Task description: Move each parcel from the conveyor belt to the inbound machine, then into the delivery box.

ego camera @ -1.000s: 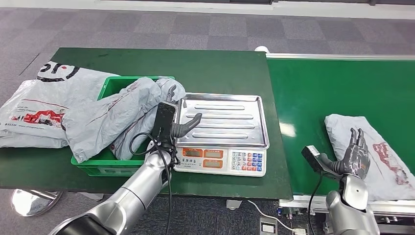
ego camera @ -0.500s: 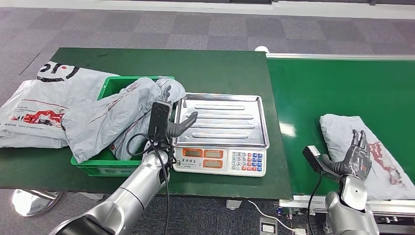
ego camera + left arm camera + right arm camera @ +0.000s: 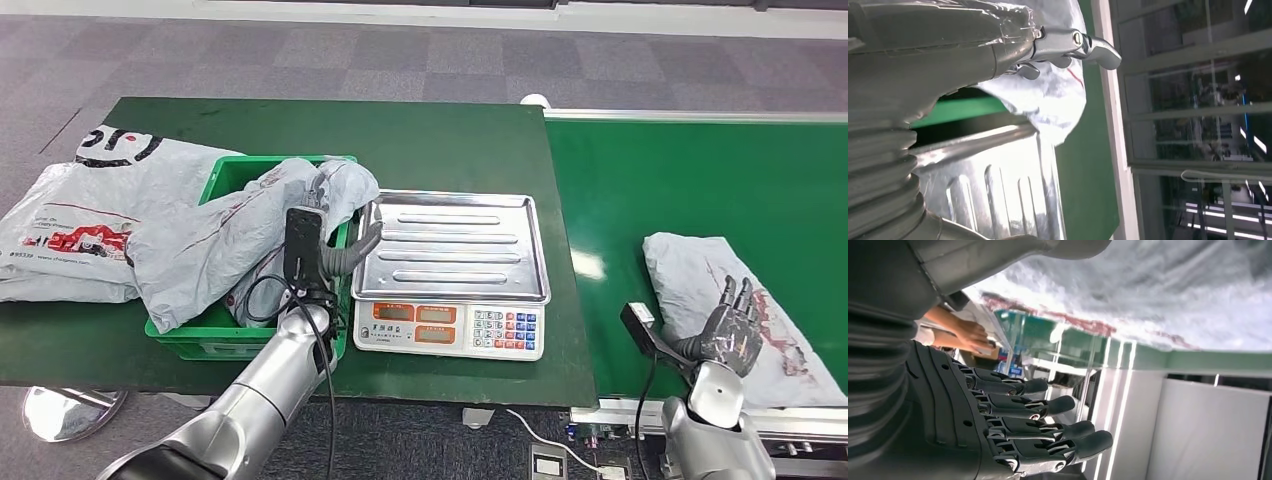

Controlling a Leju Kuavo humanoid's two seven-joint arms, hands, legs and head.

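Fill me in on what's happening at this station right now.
A humanoid robot is sorting parcels. Its left hand hovers open between the green box, stuffed with grey parcels, and the scale, whose tray holds nothing. Its right hand, fingers spread, sits over a grey parcel lying on the conveyor belt, not gripping it. Another parcel lies on the table beside the box.

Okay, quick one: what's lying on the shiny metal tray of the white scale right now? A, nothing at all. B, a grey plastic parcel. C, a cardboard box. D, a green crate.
A: the ribbed steel weighing tray is bare, and the nearest grey plastic parcel lies in the green crate beside it.
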